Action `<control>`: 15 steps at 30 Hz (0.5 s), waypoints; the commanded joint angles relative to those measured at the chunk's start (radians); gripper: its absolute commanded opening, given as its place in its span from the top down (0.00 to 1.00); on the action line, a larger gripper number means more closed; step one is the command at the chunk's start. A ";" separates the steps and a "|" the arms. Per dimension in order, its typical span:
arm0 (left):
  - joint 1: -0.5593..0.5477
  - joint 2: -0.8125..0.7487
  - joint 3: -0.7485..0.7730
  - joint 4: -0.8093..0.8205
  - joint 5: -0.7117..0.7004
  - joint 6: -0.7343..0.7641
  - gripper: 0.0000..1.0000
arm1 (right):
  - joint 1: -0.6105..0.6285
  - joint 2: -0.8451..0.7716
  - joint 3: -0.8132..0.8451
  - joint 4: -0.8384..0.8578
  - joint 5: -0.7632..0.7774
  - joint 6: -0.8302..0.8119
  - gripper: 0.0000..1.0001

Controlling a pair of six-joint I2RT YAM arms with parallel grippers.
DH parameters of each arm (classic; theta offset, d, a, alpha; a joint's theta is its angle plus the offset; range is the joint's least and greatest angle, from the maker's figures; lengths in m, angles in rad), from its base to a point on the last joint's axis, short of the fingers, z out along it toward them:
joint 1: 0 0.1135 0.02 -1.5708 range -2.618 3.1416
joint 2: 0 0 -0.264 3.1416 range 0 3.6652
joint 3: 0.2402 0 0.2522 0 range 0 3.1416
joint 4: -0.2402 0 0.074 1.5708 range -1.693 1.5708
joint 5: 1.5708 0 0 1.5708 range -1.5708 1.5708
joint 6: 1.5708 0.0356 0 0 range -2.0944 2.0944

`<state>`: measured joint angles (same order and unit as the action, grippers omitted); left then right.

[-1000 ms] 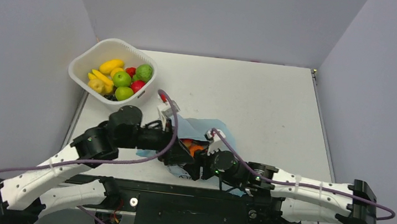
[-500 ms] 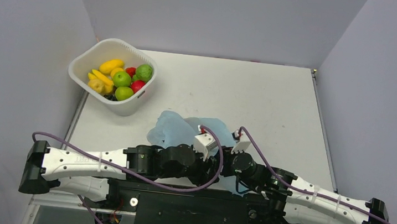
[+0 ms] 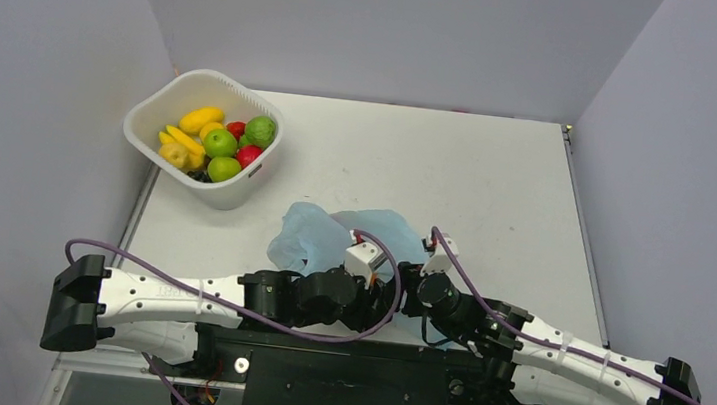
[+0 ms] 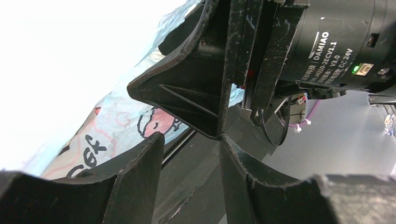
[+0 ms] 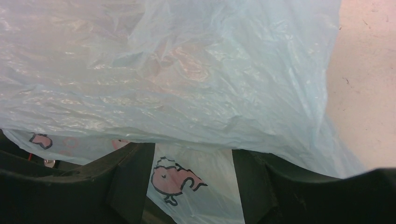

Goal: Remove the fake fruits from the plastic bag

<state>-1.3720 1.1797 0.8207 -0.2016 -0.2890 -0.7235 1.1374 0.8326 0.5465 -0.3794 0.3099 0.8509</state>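
Note:
The light-blue plastic bag lies crumpled at the table's near middle; no fake fruit shows in or beside it. My left gripper and right gripper meet nose to nose at its near edge. In the left wrist view the left gripper is open and empty; the printed bag lies to its left and the right arm's black wrist motor right ahead. In the right wrist view the right gripper is open, with the bag's film draped over its fingertips and a printed sheet lying in the gap.
A white basket at the far left holds a banana, a lemon, green apples and red fruits. Purple cables loop over both wrists. The black base rail runs along the near edge just behind the grippers.
The left arm has unfolded and dropped low along the near edge, its gripper swinging right. The orange fruit seen at the bag's mouth no longer shows. The bag has flopped back, puffed up.

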 commanded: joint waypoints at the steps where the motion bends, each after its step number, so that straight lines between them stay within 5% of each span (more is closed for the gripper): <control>1: 0.043 0.034 -0.038 0.019 -0.177 -0.007 0.57 | 0.023 -0.038 -0.006 0.013 -0.031 0.031 0.42; 7: 0.069 0.029 -0.089 0.016 -0.259 -0.038 0.57 | 0.021 -0.069 -0.012 -0.073 0.058 0.070 0.42; 15: 0.167 -0.161 -0.259 0.121 -0.147 -0.052 0.52 | -0.014 -0.123 0.022 -0.145 0.082 0.040 0.34</control>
<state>-1.2736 1.0817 0.5938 -0.0910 -0.4191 -0.7650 1.1378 0.7437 0.5232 -0.4698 0.3832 0.9058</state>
